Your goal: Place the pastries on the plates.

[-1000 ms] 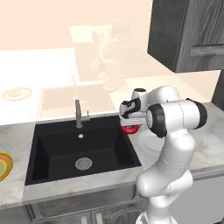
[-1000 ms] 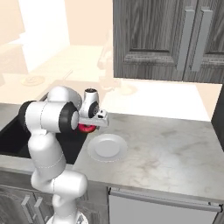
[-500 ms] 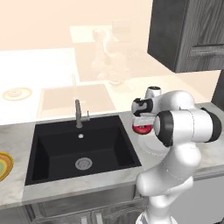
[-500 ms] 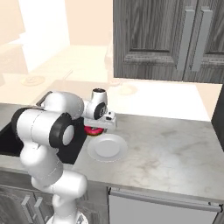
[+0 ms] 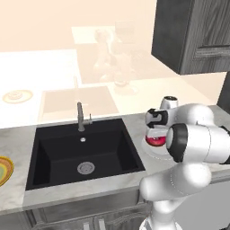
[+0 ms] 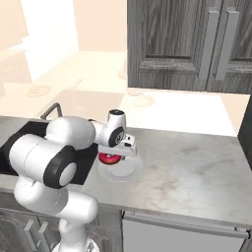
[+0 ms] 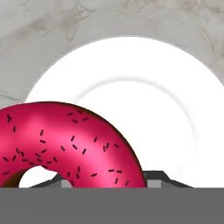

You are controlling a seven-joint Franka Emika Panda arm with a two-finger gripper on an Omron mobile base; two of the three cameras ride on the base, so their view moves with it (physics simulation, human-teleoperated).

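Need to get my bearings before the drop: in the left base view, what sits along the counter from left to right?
Orange-yellow plate → black sink with its faucet → red-pink doughnut over the white plate.

A red-pink doughnut (image 7: 65,140) with dark sprinkles is hanging over the white plate (image 7: 175,131), toward its 10-11 o'clock rim. The plate is lying flat on the marble counter. An orange-rimmed plate (image 5: 3,170) is sitting at the far 9 o'clock edge.
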